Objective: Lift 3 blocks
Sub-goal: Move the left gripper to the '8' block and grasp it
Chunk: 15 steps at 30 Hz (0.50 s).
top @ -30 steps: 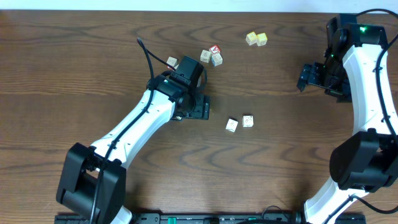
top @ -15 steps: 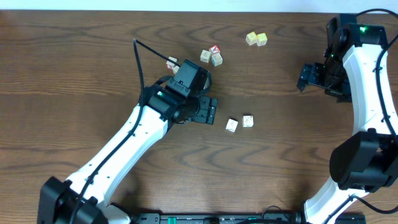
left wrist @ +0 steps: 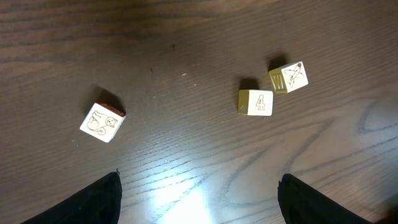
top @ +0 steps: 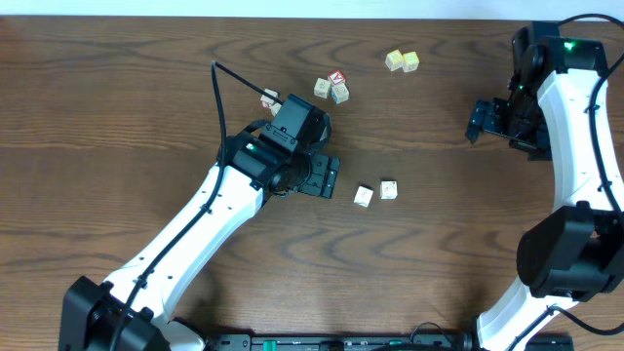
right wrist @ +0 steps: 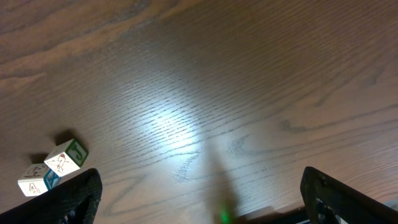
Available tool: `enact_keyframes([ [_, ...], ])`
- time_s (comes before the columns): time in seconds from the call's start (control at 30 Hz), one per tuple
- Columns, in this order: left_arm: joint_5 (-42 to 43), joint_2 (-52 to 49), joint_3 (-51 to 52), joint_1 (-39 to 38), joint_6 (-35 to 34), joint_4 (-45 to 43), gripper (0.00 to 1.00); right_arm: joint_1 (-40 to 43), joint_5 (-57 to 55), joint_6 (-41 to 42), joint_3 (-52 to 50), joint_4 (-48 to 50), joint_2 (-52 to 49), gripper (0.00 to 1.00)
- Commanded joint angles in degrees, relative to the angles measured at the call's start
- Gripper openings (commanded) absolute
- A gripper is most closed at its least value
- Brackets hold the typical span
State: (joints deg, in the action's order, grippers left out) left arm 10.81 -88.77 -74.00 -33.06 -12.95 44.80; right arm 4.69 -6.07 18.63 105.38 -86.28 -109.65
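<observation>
On the dark wood-grain table (top: pixel 117 88), three cream-white blocks (left wrist: pixel 256 102) lay flat, none of them lifted. Left wrist view: the animal block (left wrist: pixel 102 121), with a line drawing on top and a brown side, sat well apart to the left. The 4 block (left wrist: pixel 257 104), yellow on one side, and the W block (left wrist: pixel 289 77), with a yellow lettered face, sat at the right, corner towards corner — just beside each other, though contact could not be told. The left gripper (left wrist: pixel 199 177) hovered over the wood with its fingers (left wrist: pixel 87 202) spread wide and grasping nothing; all three blocks lay ahead of the fingertips rather than between them.

Overhead view: the pair (top: pixel 363 196) formed by the 4 block and W block appeared just to the right of the black end of the left arm (top: pixel 195 224), near it but apart. Where the animal block lay in this view could not be told. Farther up the table stood other cubes: a cluster (top: pixel 322 88) of three close together, among them a red-topped cube (top: pixel 337 76); two cream cubes together just beside the left arm; and two yellow-green cubes (top: pixel 394 60) side by side. The right gripper (top: pixel 474 123) hung toward the table's right side, well apart from every cube, its fingers (right wrist: pixel 68 199) parted fully — released, with nothing between them.
</observation>
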Motion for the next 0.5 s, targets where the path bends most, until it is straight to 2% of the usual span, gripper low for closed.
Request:
enact_keyframes([
  [0.0, -1.81, 0.13, -1.03, 0.09, 2.01, 0.15, 0.8, 0.09, -0.52, -0.04, 0.61, -0.04, 1.38, 0.99],
  [0.33, -14.14, 2.56, -1.05, 0.31, 1.29, 1.46, 0.81, 0.09, -0.52, -0.04, 0.61, -0.04, 1.38, 0.99],
  [0.47, -15.98, 2.75, -1.03, 0.79, 0.55, 2.49, 0.8, 0.09, -0.52, -0.04, 0.61, -0.04, 1.38, 0.99],
])
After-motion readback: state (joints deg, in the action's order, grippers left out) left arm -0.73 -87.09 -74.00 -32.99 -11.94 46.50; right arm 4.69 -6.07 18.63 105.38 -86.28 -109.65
